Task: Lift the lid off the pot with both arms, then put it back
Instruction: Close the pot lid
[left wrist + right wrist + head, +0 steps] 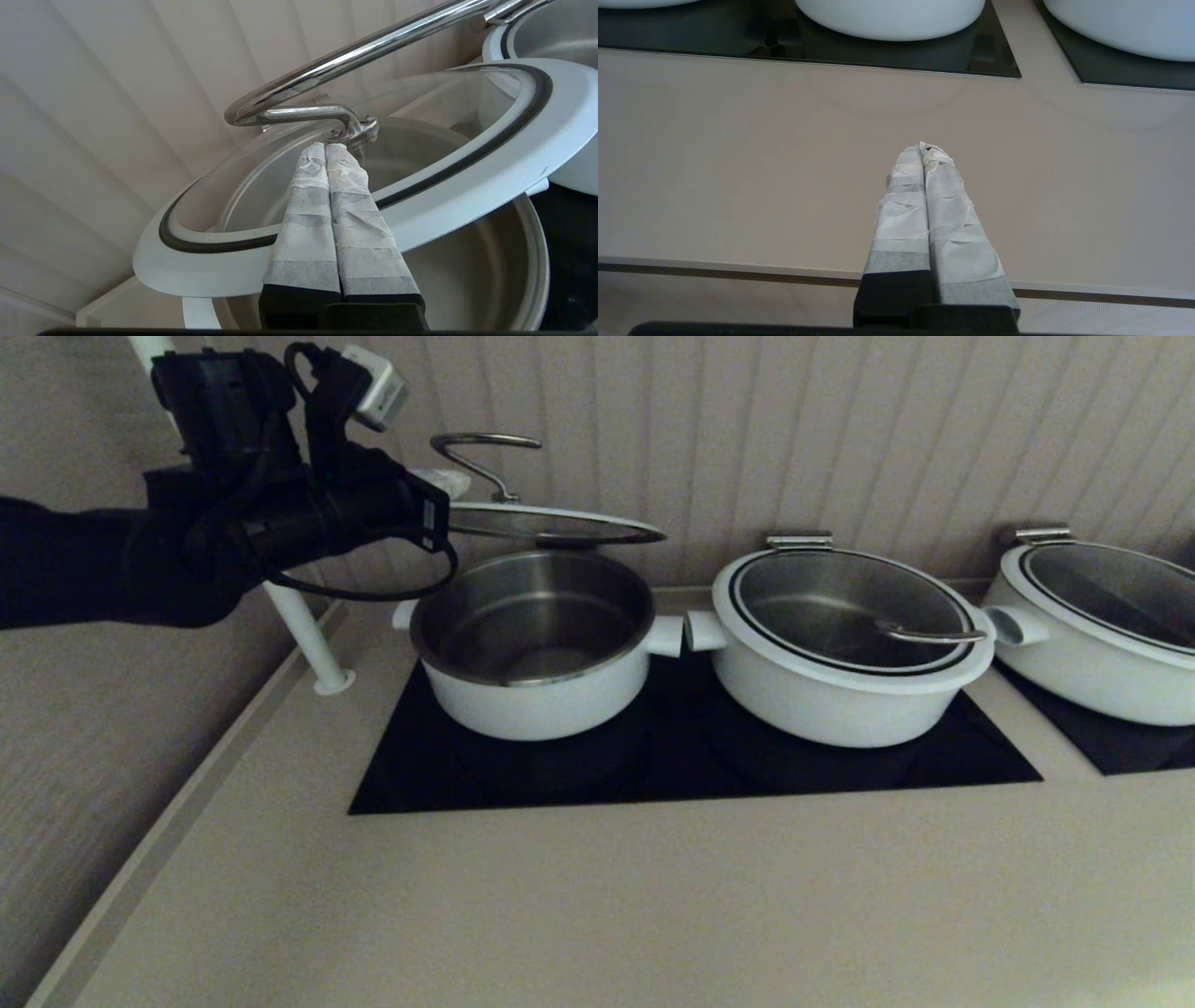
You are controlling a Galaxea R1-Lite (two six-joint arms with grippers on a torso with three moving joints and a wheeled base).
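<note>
The lid (551,527), clear glass with a white rim and steel loop handle (485,443), hangs tilted in the air just above the open pot (532,700). My left gripper (448,483) reaches in from the left. Its taped fingers are pressed together, tucked under the handle and lying over the lid's rim, so the lid rides on them. In the left wrist view the gripper (325,145) ends at the handle's bracket, with the lid (467,154) over the pot's steel inside (490,280). My right gripper (923,145) is shut and empty over the counter's front edge, outside the head view.
A wider white pot (840,691) with its lid on stands right beside the small pot on the black hob (691,765). A third pot (1092,653) stands at the far right. A white pole (308,644) rises at the left. A panelled wall is close behind.
</note>
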